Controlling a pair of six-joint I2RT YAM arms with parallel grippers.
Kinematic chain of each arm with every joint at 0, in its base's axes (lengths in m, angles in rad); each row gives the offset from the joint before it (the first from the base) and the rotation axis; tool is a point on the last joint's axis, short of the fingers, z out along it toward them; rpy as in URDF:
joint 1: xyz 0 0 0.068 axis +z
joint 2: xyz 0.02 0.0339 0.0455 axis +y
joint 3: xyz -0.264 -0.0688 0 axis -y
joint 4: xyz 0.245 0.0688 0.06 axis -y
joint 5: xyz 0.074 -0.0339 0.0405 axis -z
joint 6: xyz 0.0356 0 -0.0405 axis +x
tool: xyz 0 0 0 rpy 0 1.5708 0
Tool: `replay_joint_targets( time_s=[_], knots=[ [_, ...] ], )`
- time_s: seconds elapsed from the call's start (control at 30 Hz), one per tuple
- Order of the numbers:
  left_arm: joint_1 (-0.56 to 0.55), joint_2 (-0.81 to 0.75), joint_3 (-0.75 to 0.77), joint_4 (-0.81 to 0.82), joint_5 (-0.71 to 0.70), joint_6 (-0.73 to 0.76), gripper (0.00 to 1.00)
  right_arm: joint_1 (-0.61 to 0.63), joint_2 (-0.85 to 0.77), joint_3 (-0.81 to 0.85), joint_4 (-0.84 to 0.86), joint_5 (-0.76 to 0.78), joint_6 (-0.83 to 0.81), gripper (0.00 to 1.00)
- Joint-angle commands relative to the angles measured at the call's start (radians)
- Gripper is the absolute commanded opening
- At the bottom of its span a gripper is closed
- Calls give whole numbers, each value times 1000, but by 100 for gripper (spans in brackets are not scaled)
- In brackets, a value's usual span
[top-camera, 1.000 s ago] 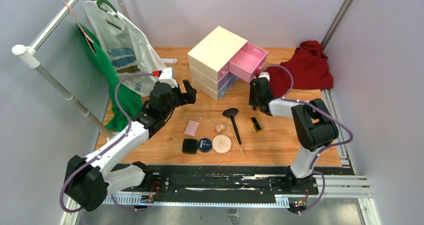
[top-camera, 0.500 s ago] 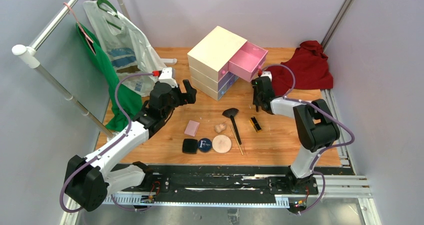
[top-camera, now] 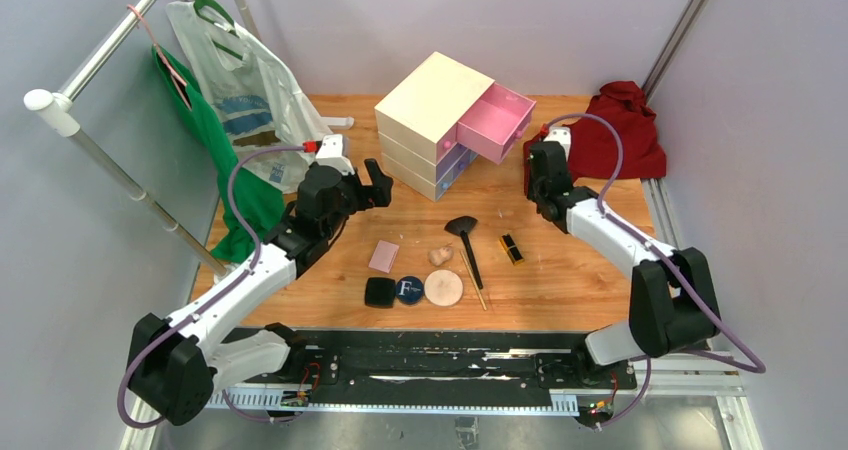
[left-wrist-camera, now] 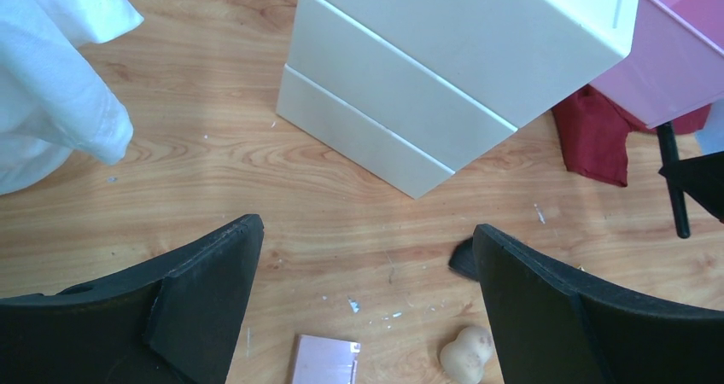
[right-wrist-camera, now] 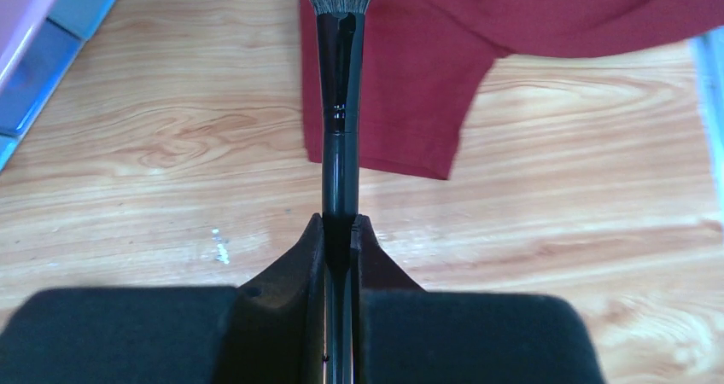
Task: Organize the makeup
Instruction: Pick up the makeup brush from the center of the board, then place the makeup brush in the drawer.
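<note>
My right gripper (right-wrist-camera: 340,222) is shut on the handle of a thin black brush (right-wrist-camera: 339,102), whose bristles point at the red cloth. From above, this gripper (top-camera: 541,185) hangs just right of the open pink drawer (top-camera: 497,122). On the table lie a pink square (top-camera: 383,257), a black square compact (top-camera: 379,292), a navy round compact (top-camera: 408,290), a beige puff (top-camera: 443,287), a sponge (top-camera: 439,256), a second black brush (top-camera: 466,245), a pencil (top-camera: 476,286) and a lipstick (top-camera: 511,248). My left gripper (top-camera: 365,185) hovers open left of the chest, above the pink square (left-wrist-camera: 324,360) and sponge (left-wrist-camera: 465,354).
The cream chest (top-camera: 430,100) stands at the back centre with its top pink drawer pulled out. A red cloth (top-camera: 610,135) lies at the back right. A white bag (top-camera: 245,90) and green cloth (top-camera: 215,140) hang from a rail on the left.
The right gripper has shut on the thin black brush and swung right, from in front of the pink drawer toward the red cloth. The left arm has not moved.
</note>
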Motion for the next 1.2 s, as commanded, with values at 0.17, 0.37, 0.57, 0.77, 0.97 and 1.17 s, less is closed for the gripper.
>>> replay_joint_targets(
  time_s=[0.17,0.37,0.57,0.77,0.97,1.17],
  knots=[
    [-6,-53,-9,29,-1,5,98,-31,-174,97,-160,164,-69,1],
    [-6,-54,-8,30,7,3,98,-30,-307,154,-105,25,-125,1],
    [-6,-50,-5,30,18,-2,98,-32,-296,307,-126,-172,-109,1],
    [-6,-68,-4,26,26,-2,98,-32,-183,472,-156,-284,-89,1],
    [-6,-98,-10,25,28,-2,98,-31,-35,623,-161,-326,-91,1],
    [-6,-98,-9,24,34,-4,98,-31,121,719,-120,-356,-69,1]
  ],
)
